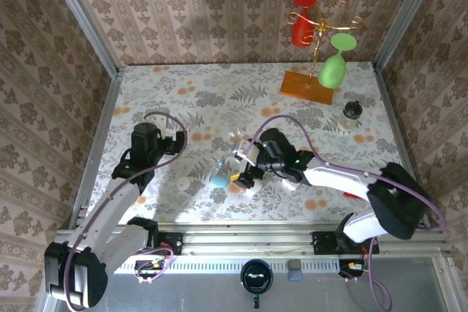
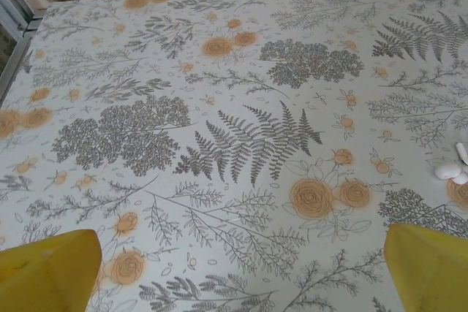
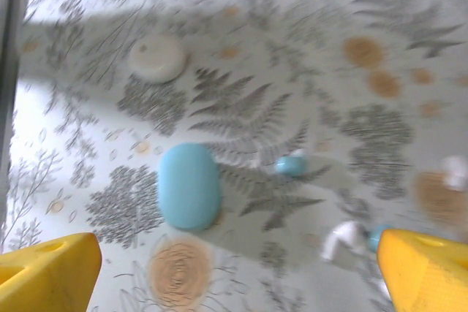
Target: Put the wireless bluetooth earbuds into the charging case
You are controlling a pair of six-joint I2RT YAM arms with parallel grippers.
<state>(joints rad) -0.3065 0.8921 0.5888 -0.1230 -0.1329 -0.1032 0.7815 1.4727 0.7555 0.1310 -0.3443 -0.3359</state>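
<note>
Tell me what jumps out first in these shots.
The red glass and green glass hanging from a gold rack at the far right corner of the table. Next, the light-blue oval case lying near the front edge, with the right gripper open above it and a white earbud loose beside it.

A pebble-shaped pale-blue case [image 3: 189, 185] lies flat and shut. Seen from the right wrist, a tiny blue earbud [image 3: 291, 164] sits just right of it. A white earbud [image 3: 344, 237] lies on its side farther right and nearer. A round white case [image 3: 157, 58] rests beyond the pale-blue case, well apart.
</note>
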